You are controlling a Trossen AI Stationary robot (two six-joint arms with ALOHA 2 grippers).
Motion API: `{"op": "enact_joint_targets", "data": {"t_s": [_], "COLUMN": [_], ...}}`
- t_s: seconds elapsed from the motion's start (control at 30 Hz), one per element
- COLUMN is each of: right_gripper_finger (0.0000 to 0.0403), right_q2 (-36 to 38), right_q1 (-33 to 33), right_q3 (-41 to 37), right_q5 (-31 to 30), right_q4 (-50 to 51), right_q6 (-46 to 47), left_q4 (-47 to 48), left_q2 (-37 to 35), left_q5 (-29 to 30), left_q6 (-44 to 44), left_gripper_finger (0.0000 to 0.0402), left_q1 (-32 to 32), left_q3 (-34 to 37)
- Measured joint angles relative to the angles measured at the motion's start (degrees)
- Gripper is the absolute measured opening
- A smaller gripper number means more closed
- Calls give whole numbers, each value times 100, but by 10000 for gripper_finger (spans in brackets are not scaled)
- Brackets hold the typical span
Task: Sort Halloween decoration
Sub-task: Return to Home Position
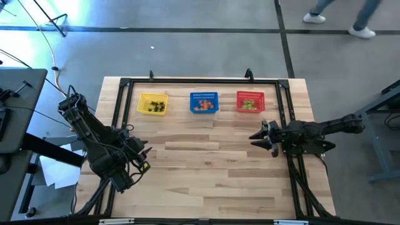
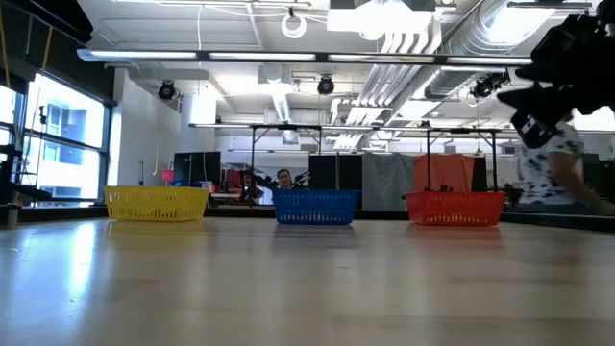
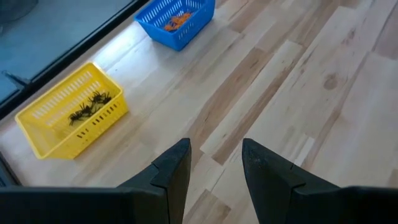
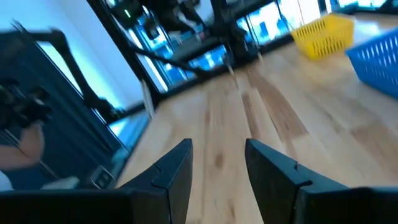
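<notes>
- Three baskets stand in a row in the upper middle of the high view: the yellow basket (image 1: 142, 104), the blue basket (image 1: 204, 94) and the red basket (image 1: 250, 94).
- All the Halloween decoration (image 1: 157, 105) that we can see lies inside them: black spiders (image 3: 90, 106) in yellow, orange pieces (image 3: 177, 20) in blue, green pieces (image 1: 249, 105) in red. We find none on the bare table (image 1: 212, 181).
- We judge these trinkets to be very light thin plastic. Their legs may hook in the mesh or in each other, so we would pinch the body.
- The left gripper (image 3: 216, 149), at the lower left of the high view, has its fingers apart and empty. The right gripper (image 4: 219, 149), at the middle right, is likewise released.
- The left wrist view shows single spider legs, where the high view gives only dark specks. The low view shows basket walls but hides the contents.
</notes>
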State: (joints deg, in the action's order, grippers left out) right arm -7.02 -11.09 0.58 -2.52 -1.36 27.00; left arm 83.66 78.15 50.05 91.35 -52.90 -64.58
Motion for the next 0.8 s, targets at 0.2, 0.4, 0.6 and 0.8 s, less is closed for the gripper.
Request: {"op": "enact_joint_targets", "data": {"t_s": [0.2,0.4,0.6,0.8], "right_gripper_finger": [145,145,145,145], "right_q2": [704,686,662,662], "right_q1": [2,9,9,9], "right_q3": [-2,-2,-2,-4], "right_q5": [-2,-22,-22,-22], "right_q4": [-36,-1,-3,-3], "right_q6": [0,0,0,0], "left_q4": [2,-38,-292,-1662], "left_q2": [0,0,0,63], "left_q5": [154,183,252,483], "left_q6": [-7,-185,-496,-1583], "left_gripper_finger": [133,133,133,133], "left_q1": [0,0,0,0], "left_q3": [0,0,0,0]}}
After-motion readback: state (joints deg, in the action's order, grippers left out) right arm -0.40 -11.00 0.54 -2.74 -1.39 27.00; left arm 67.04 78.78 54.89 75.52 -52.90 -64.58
